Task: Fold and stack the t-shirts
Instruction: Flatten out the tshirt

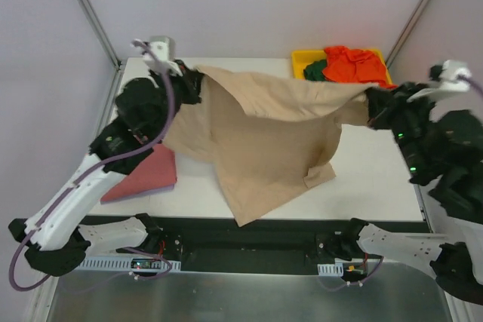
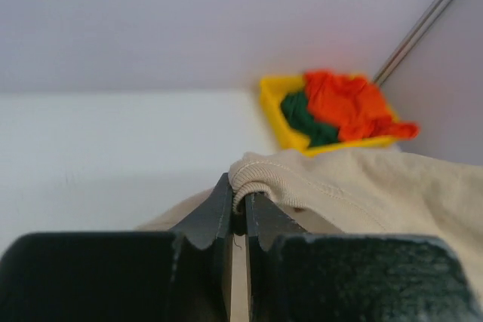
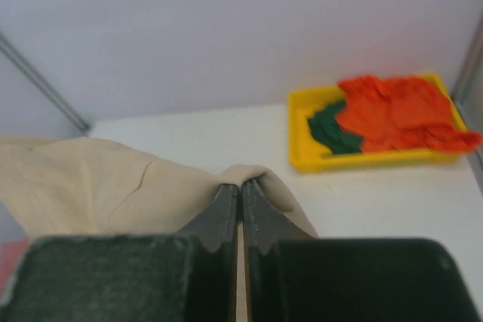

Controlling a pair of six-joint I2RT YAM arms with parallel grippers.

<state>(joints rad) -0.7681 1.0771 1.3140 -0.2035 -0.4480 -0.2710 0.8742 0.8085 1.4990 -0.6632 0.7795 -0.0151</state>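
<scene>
A large tan t-shirt [image 1: 264, 133] hangs stretched between both grippers above the table, its lower part draping onto the table near the front. My left gripper [image 1: 189, 81] is shut on its ribbed collar edge [image 2: 253, 175] at the back left. My right gripper [image 1: 371, 103] is shut on a fold of the tan t-shirt [image 3: 256, 179] at the right. A folded dusty-red t-shirt [image 1: 147, 175] lies on the table at the left, under my left arm. An orange-red t-shirt [image 1: 353, 63] and a dark green t-shirt [image 1: 315, 70] lie in the bin. The edge of a lavender t-shirt is in view under the dusty-red one.
A yellow plastic bin [image 1: 300, 58] stands at the back right corner; it also shows in the left wrist view [image 2: 273, 107] and the right wrist view [image 3: 302, 156]. Metal frame posts [image 1: 90, 13] rise at both back corners. The white table [image 1: 377, 179] ends at a black front rail.
</scene>
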